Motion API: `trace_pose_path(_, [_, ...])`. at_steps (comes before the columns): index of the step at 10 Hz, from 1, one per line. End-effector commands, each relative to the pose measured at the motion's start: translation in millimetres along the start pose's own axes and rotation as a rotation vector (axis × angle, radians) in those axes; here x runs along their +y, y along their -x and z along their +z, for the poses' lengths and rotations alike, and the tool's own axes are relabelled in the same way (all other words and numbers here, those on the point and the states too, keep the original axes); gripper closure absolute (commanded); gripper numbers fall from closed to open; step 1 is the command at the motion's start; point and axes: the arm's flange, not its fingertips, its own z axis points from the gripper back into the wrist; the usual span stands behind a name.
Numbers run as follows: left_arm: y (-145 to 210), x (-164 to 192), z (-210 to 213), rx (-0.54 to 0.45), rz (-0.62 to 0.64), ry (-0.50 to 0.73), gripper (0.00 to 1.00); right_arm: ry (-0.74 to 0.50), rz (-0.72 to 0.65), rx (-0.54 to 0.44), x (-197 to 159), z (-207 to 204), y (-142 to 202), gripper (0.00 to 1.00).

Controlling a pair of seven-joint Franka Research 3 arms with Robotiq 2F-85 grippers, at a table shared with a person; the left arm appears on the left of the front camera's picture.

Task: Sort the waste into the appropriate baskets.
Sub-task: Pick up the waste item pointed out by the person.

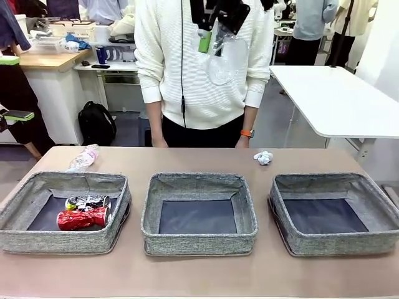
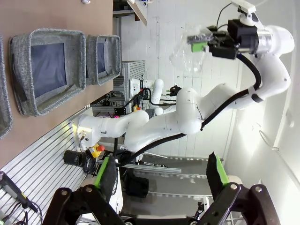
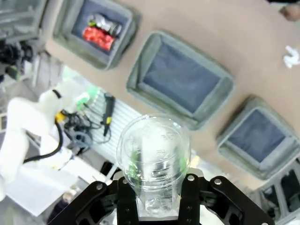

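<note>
Clear plastic cup [image 3: 153, 140] gripped base-first in right tool [image 3: 157, 171] — mouth aimed downward, left tool [image 2: 161, 172] splayed

My left gripper [image 2: 161, 158] hangs wide open with nothing between its fingers, while opposite me the right gripper [image 2: 200, 44] pinches a clear cup [image 2: 185, 58] up high, and grey baskets [image 2: 74, 70] sit on the desk [image 2: 56, 14].

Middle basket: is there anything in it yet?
Empty: the middle basket shows a bare dark bottom; the crushed red can lies in the left basket.
</note>
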Motion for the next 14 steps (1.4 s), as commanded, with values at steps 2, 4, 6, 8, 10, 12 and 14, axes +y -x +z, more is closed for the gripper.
trace_pose_path(2, [0, -1, 0, 0.003, -0.020, 0.022, 0.00, 0.088, -0.220, 0.034, 39, 13, 28, 0.65])
trace_pose_path(4, [0, -1, 0, 0.003, -0.020, 0.022, 0.00, 0.174, -0.213, 0.036, 70, 21, 68, 0.65])
trace_pose_path(6, [0, -1, 0, 0.003, -0.020, 0.022, 0.00, 0.191, -0.253, -0.002, 74, 28, 81, 0.65])
trace_pose_path(8, [0, -1, 0, 0.003, -0.020, 0.022, 0.00, 0.141, -0.267, -0.030, 76, 27, 76, 0.65])
trace_pose_path(10, [0, -1, 0, 0.003, -0.020, 0.022, 0.00, 0.101, -0.340, -0.008, 82, 12, 54, 0.65])
trace_pose_path(12, [0, -1, 0, 0.003, -0.020, 0.022, 0.00, 0.089, -0.319, 0.022, 91, 3, 46, 0.65])
trace_pose_path(14, [0, -1, 0, 0.003, -0.020, 0.022, 0.00, 0.101, -0.338, 0.055, 87, -3, 35, 0.65])
